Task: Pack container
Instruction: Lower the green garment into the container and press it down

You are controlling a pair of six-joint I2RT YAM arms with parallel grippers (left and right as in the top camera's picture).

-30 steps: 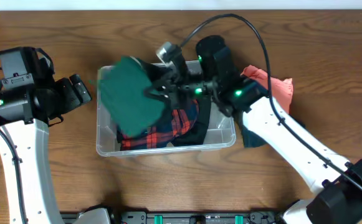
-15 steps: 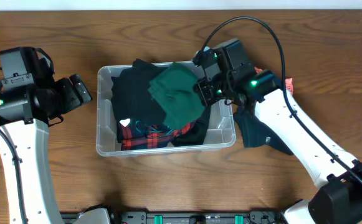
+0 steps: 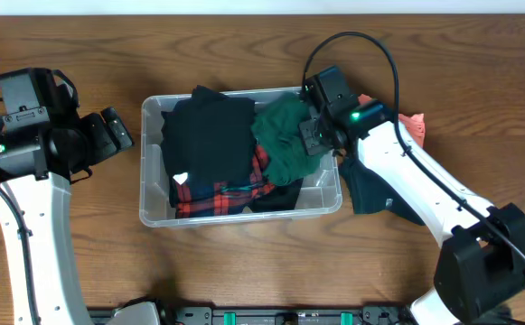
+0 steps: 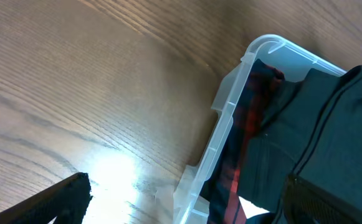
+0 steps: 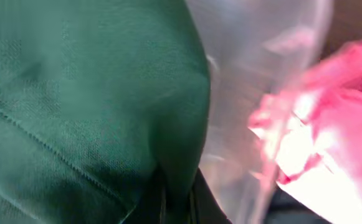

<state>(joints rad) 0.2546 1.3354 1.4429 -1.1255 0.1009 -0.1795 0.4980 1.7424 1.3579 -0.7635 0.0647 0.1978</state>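
The clear container point(image 3: 152, 213) sits mid-table and holds a black garment point(image 3: 210, 135), a red plaid garment point(image 3: 217, 194) and a green garment point(image 3: 285, 144) at its right end. My right gripper point(image 3: 313, 135) is low at the container's right end, shut on the green garment point(image 5: 75, 93), with its fingers point(image 5: 200, 200) pinching a fold. The container's clear wall point(image 5: 261, 74) is just right of them. My left gripper point(image 3: 122, 129) is open and empty, just left of the container. It hangs high above the table.
A coral garment point(image 3: 408, 128) lies on the table right of the container and shows in the right wrist view point(image 5: 336, 124). A dark teal garment point(image 3: 370, 194) lies under my right arm, beside the container's right wall.
My right gripper carried the green garment from above the container's left half to its right end and lowered it inside. The black garment now lies uncovered. The left arm has not moved.
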